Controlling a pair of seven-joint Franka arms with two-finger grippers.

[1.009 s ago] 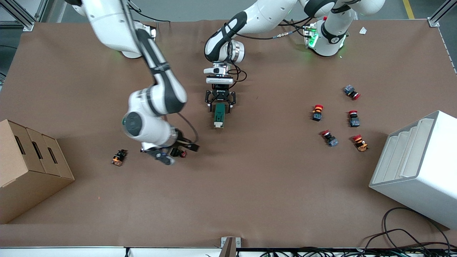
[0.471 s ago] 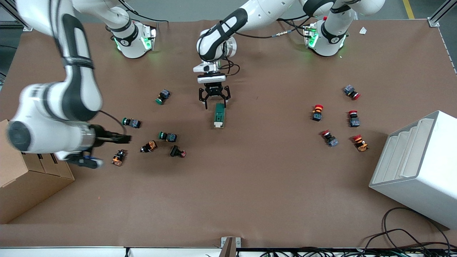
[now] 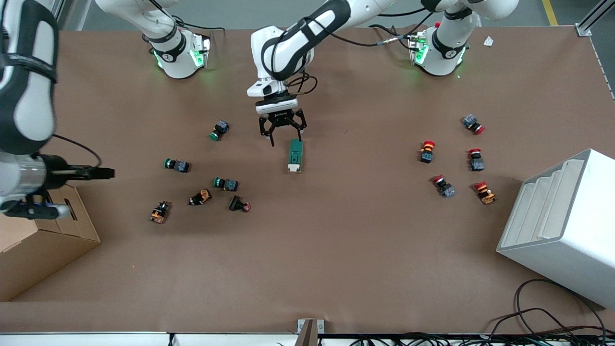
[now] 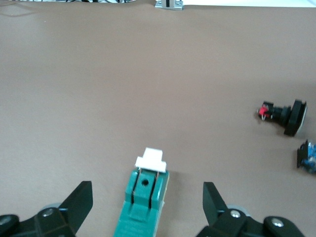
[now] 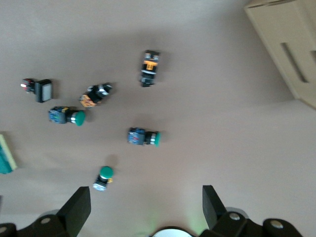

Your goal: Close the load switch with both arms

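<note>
The load switch [image 3: 295, 155] is a dark-green block with a white handle piece [image 4: 150, 159]. It lies flat on the brown table near the middle. My left gripper [image 3: 282, 136] hangs open just above the switch's end that lies farther from the front camera. In the left wrist view the left gripper [image 4: 146, 198] has its black fingers [image 4: 81, 197] spread wide to either side of the load switch [image 4: 143, 212], touching nothing. My right gripper [image 5: 146, 212] is open and empty. It is high over the cardboard box [image 3: 43, 235] at the right arm's end of the table.
Green-capped push buttons [image 3: 219, 130] [image 3: 177, 165] [image 3: 226, 183] and orange ones [image 3: 160, 212] lie toward the right arm's end. Several red-capped buttons [image 3: 427, 151] lie toward the left arm's end, beside a white tiered bin [image 3: 562, 226]. Cables [image 3: 552, 322] trail at the table's front edge.
The left gripper, already open, rose above the load switch. The right arm swung from over the push buttons out to the cardboard box.
</note>
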